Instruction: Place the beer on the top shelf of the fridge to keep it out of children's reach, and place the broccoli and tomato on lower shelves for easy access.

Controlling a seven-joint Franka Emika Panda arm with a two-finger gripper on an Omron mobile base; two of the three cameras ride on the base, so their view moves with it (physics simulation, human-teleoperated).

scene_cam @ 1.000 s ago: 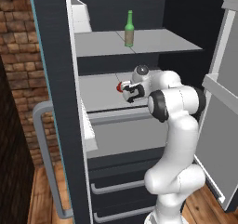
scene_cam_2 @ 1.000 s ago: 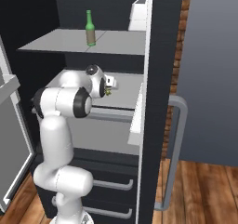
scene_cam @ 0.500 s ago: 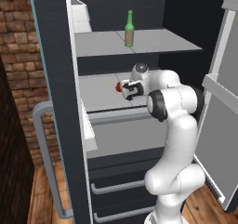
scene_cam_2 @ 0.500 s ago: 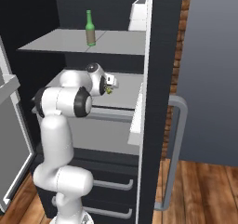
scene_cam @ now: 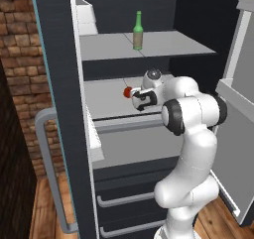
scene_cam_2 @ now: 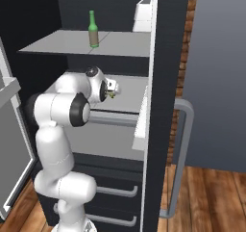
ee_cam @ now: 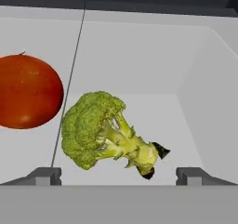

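The beer (scene_cam: 138, 30) (scene_cam_2: 93, 30), a green bottle, stands upright on the top shelf (scene_cam: 168, 43) of the fridge (scene_cam_2: 166, 58). My gripper (ee_cam: 118, 176) (scene_cam: 140, 100) (scene_cam_2: 113, 90) reaches onto the middle shelf (ee_cam: 139, 56) and is open. The broccoli (ee_cam: 100, 128) lies on its side on that shelf between the spread fingertips (ee_cam: 44, 175), touching neither. The tomato (ee_cam: 28, 90) (scene_cam: 128, 91) rests on the same shelf just to the broccoli's left in the hand view.
A white bin (scene_cam: 84, 17) sits on the open door (scene_cam: 59, 84) at top-shelf height. Grey drawers (scene_cam: 124, 198) with bar handles lie below the shelves. The shelf's side wall (ee_cam: 209, 102) rises close on the right of the hand view.
The fingers have spread wide and let go of the broccoli, which now lies on the middle shelf. The arm has hardly moved.
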